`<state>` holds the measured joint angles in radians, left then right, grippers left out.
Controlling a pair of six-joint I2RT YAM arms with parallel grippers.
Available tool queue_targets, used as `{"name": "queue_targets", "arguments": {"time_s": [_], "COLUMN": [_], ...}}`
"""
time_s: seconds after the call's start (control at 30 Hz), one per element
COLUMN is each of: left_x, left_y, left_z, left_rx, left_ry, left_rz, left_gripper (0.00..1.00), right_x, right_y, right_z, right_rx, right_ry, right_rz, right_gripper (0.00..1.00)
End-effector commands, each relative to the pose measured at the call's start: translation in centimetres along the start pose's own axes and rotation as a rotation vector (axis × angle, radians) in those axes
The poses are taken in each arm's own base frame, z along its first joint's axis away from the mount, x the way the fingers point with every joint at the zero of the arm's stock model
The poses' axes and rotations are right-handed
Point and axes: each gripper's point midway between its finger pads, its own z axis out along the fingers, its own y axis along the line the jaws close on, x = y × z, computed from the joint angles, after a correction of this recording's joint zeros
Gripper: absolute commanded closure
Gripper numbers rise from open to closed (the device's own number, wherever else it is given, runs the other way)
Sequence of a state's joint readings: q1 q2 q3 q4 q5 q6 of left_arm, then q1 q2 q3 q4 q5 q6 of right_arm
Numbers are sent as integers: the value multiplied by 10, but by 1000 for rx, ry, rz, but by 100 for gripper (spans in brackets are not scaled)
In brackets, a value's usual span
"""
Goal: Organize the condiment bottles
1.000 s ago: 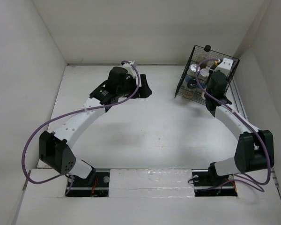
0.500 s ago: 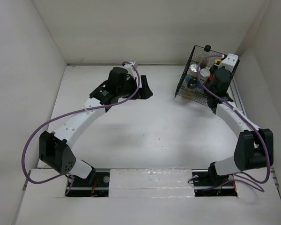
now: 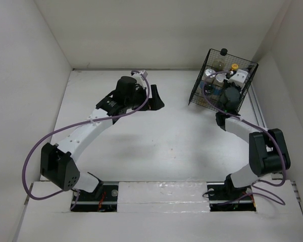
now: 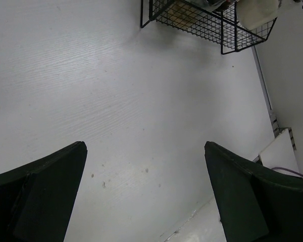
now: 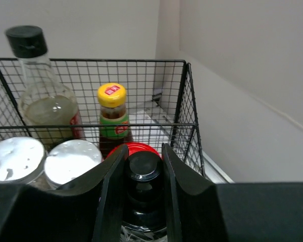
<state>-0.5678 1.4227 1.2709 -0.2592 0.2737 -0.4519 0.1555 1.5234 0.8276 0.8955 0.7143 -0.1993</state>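
Black fingers (image 5: 111, 191) of the right gripper (image 5: 143, 149) are clamped on either side of a black-capped bottle (image 5: 143, 169), pressing against its cap and neck. In the wrist view the bottle stands upright at the near side of the wire basket (image 5: 141, 61). Its body is hidden below the fingers, so what it holds cannot be told.

Just behind the cap a red-lidded jar (image 5: 139, 145) shows only as an arc of its lid. Behind that stands a yellow-capped bottle (image 5: 112, 113) with a red and green label, near the middle of the basket. Left of the gripper, two silver-lidded jars (image 5: 73, 159) (image 5: 14, 159) sit side by side just in front of the middle divider. Behind them a pale bottle (image 5: 43, 106) with a black cap rises above the rim at the back left corner.

From above, the basket sits at the far right of the table (image 4: 91, 75), close to the side wall, with the right arm reaching into it.

White tabletop shows between the fingers of the left gripper (image 4: 145, 146), which are spread wide with nothing between them. It hangs over the middle of the table, well apart from the basket.
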Motion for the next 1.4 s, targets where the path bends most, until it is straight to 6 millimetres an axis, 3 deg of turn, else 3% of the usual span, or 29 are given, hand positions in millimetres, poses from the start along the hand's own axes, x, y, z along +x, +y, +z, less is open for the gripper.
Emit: {"name": "queue_targets", "arguments": {"time_s": [0.0,0.1,0.17,0.47,0.5,0.53,0.6,0.63,0.7,0.73,0.77,0.87,0.93,1.03,1.07,1.1,1.2,1.23,1.3,1.37], "left_x": [-9,1,7,15,13,12,11,11,9,9,7,7,5,-2,-6,-6,-21,-21,-32,-34], "left_y": [-15,-10,-8,0,2,0,6,6,4,4,3,3,3,6,4,4,-3,-5,-11,-12], "left_z": [-19,-23,-25,-34,-33,-36,-36,-36,-39,-39,-39,-39,-42,-43,-44,-44,-53,-55,-61,-62], "left_rx": [62,64,61,39,27,31,1,1,7,7,11,12,9,-21,-15,-15,-19,-21,-17,-22], "left_ry": [-71,-74,-69,-92,-99,-106,-114,-114,-123,-123,-131,-131,-143,-172,-181,-181,-213,-207,-234,-239], "left_rz": [-8,-7,-19,-10,-11,-9,-3,-3,-1,-1,1,-8,-7,-8,-6,-6,-25,-41,-75,-93], "left_gripper": [0,0,0,0,0,0,0,0,0,0,0,0,0,0,0,0,0,0,0,0], "right_x": [-38,-29,-26,-3,14,12,32,26,30,43,40,53,45,55,54,49,31,6,-10,-49], "right_y": [8,10,21,22,27,31,32,30,30,20,23,16,16,12,12,9,12,12,15,14], "right_z": [-6,-10,-14,-32,-32,-30,-29,-31,-27,-24,-19,-16,-15,-17,-19,-17,-25,-23,-32,-39], "right_rx": [11,20,-3,-10,-23,-27,-26,-24,-43,-33,-31,-41,-70,-99,-108,-110,-157,-178,-230,-274], "right_ry": [-161,-158,-158,-95,-24,-3,84,82,113,175,196,260,254,307,326,327,358,329,358,315], "right_rz": [127,133,140,151,100,141,116,145,159,131,188,203,230,225,214,217,220,243,253,297], "right_gripper": [100,100,100,100,100,100,100,97,87,81,75,65,57,42,38,25,3,0,0,0]}}
